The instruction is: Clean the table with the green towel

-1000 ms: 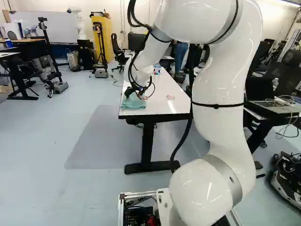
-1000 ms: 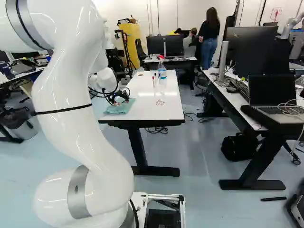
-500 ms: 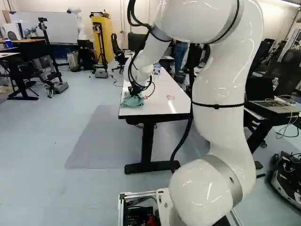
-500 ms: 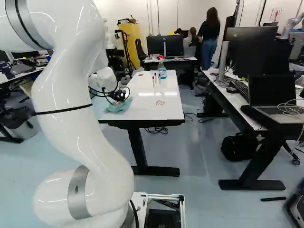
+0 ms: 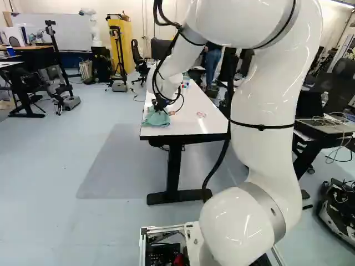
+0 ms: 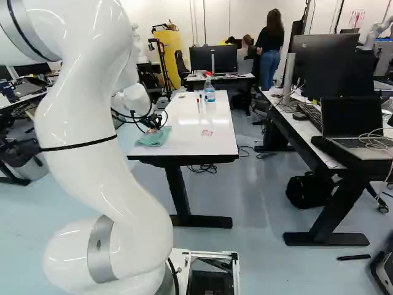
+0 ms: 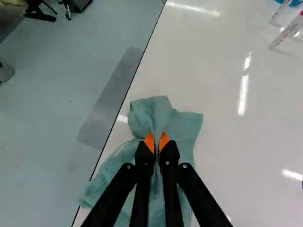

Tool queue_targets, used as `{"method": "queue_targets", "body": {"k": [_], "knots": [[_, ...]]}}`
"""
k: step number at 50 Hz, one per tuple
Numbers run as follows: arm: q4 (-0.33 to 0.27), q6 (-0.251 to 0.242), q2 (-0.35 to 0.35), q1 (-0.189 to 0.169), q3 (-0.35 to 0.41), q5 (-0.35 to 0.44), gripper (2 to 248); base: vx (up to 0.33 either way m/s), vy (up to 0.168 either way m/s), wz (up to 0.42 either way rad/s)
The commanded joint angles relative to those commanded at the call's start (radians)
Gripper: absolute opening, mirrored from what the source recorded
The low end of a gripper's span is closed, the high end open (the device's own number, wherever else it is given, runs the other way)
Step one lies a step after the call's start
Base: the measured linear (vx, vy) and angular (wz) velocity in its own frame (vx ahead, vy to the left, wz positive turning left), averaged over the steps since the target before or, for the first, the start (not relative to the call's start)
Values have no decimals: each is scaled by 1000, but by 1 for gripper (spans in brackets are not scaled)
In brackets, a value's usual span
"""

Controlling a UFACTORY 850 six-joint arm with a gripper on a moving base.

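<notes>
The gripper (image 7: 156, 143) stands nearly closed, a fold of towel (image 7: 163, 112) pinched between its pads (image 7: 149, 142), the rest spread beneath and around it on the table (image 7: 227, 156). The red marks (image 6: 207, 133) lie well aside from the gripper, across the table's width, so wiping them probably calls for a sideways sweep.

Rounded white arm (image 5: 266, 88), grey bands (image 6: 100, 255), black strap (image 5: 260, 127), wrist cables (image 5: 182, 101) apparently black.
</notes>
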Motion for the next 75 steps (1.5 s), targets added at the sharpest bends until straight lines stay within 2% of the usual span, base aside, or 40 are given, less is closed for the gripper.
{"method": "queue_targets", "body": {"k": [13, 28, 75], "knots": [[0, 0, 35, -21, 8, 0, 32, 0, 0, 0], [0, 0, 75, -60, 17, 0, 32, 0, 0, 0], [0, 0, 107, -201, 55, 0, 32, 0, 0, 0]]}}
